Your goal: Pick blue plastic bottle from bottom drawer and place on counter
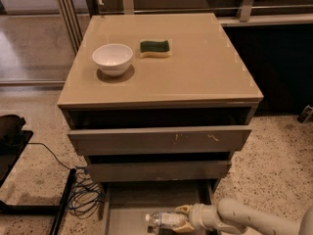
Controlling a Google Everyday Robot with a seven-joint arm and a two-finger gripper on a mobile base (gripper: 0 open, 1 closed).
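The arm lies low, hand pinching blue plastic bottle in bottom drawer.

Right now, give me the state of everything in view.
bottom drawer: pulled open.
blue plastic bottle: held on its side, off the drawer's floor.
gripper: in that drawer, shut on the bottle.
white bowl: upright, empty, on the counter.
sponge: flat, green side up.
top drawer: appears slightly ajar.
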